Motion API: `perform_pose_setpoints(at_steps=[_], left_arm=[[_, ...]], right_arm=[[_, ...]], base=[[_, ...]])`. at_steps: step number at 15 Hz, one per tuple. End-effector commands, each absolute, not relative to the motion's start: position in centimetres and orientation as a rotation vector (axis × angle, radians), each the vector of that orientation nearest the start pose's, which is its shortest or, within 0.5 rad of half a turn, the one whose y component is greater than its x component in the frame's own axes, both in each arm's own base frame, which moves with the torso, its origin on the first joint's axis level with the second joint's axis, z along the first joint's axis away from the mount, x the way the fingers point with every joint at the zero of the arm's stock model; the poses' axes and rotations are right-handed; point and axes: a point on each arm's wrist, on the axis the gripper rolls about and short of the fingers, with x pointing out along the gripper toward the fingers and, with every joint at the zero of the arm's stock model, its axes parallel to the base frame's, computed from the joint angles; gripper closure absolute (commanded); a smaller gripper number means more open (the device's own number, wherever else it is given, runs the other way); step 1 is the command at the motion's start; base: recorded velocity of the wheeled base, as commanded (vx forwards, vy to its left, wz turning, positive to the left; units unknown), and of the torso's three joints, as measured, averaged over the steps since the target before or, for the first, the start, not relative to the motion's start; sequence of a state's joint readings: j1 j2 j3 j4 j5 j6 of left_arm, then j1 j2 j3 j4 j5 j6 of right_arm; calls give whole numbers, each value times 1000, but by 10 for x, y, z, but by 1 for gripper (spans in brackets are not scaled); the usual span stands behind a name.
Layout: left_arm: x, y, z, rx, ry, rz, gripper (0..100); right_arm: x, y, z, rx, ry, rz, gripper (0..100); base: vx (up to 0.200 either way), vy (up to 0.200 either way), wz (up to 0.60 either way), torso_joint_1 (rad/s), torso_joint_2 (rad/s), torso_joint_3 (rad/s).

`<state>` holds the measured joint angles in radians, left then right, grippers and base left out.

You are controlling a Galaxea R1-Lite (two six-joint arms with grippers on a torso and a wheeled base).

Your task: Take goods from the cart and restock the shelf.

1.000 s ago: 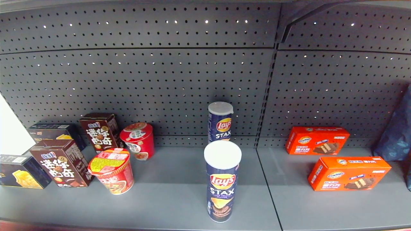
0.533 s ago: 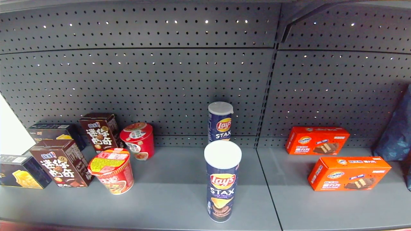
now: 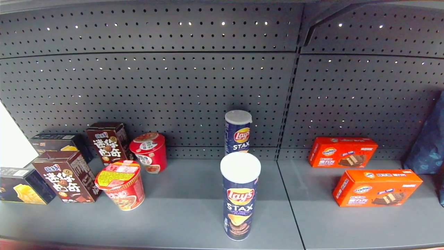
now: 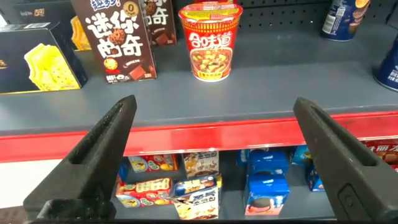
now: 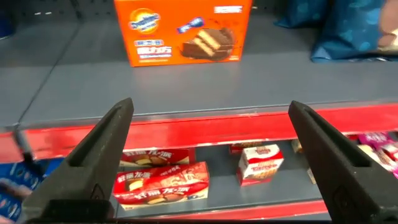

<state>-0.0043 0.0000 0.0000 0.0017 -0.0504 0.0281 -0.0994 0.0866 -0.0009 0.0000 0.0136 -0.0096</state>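
Before the shelf, left gripper, right gripper, fingers apart, lower-tier boxes

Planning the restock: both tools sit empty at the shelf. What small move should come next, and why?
Probably pull back toward the cart to fetch an item: the left tool and right tool are both open and empty at the shelf edge, and the shelf has bare room beside the front can.
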Motion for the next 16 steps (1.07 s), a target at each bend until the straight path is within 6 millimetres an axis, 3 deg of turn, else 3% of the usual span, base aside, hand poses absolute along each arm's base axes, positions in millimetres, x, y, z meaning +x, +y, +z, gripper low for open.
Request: perform_pose_setpoints(at_steps=[1,2,16], left_arm=[[-23,-1,75,29,1,-55,0],[-23,-1,75,28,1,-55,0],[-23,-1,75,25,1,-54,0]], right_arm=[[-17,2,77,-7,81,2,0],[-19,0,77,-12,52,68,0],[-23,1,76,-3,1,28,0]], base=[[0,0,0,0,0,0],[0,0,0,0,0,0],[0,0,0,0,0,0]])
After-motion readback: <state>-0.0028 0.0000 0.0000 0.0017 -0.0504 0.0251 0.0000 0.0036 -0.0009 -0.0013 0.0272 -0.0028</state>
